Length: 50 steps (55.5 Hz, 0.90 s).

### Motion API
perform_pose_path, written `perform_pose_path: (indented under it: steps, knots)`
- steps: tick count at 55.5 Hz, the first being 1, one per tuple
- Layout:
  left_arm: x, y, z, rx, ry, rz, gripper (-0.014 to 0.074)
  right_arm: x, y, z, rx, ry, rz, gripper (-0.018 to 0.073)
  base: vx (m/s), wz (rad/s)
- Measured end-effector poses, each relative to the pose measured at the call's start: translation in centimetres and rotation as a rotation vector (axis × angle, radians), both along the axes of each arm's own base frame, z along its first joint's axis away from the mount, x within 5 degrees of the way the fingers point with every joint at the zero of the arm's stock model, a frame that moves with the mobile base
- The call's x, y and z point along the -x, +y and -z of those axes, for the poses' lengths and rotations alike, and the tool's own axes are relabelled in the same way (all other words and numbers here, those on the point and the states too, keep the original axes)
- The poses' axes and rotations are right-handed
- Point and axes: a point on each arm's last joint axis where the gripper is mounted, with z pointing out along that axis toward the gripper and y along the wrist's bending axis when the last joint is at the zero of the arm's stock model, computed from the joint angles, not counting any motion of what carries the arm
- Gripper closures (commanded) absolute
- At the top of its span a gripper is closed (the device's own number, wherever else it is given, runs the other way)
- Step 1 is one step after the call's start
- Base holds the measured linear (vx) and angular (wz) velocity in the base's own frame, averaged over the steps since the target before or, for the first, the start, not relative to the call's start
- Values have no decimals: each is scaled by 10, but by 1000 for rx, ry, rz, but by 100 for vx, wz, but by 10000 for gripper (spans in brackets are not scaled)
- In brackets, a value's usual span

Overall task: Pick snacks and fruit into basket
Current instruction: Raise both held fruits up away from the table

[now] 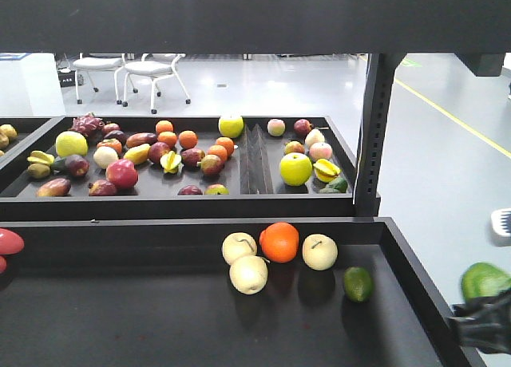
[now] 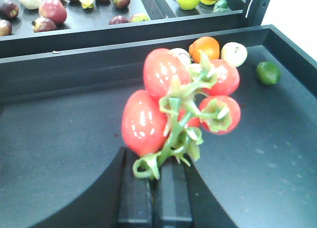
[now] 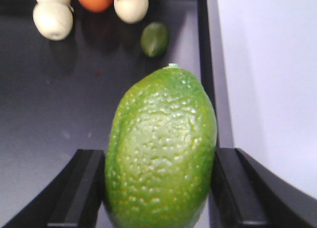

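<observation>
Your black left end effector (image 2: 153, 186) carries a glossy red, green-stemmed tomato cluster (image 2: 148, 119). Your black right end effector (image 3: 161, 168) carries a pebbled bright-green fruit (image 3: 161, 134); beyond it, cream pears (image 3: 52, 20).

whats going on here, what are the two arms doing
Both arms are holding fruit over the lower black tray. The left gripper is shut on the green stem of a red tomato bunch. The right gripper is clamped on a bumpy green fruit near the tray's right wall. An orange, three pale fruits and a small lime lie in the tray. The basket is not in any view, so nothing has been dropped off yet as far as can be seen.
</observation>
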Motion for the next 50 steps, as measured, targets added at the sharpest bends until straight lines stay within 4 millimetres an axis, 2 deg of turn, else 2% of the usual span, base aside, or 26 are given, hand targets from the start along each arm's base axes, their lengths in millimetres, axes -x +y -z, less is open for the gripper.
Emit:
perform_pose_path:
  steps: [6,18,35,50]
  knots:
    - [1,-1,1,-15,13,16,600,24,-7,-18,8,-67,-7,564,0,0]
    - [3,-2,-1,-29,26,35,600,65,-18,-40,-2,-171,1,564,0,0]
    - [11,-2,-32,-36,-61,42,600,115,-32,-59,-46,-330,13,564,0,0]
    - [12,-3,-33,-33,-61,46,600,149,-40,-70,-81,-472,10,564,0,0]
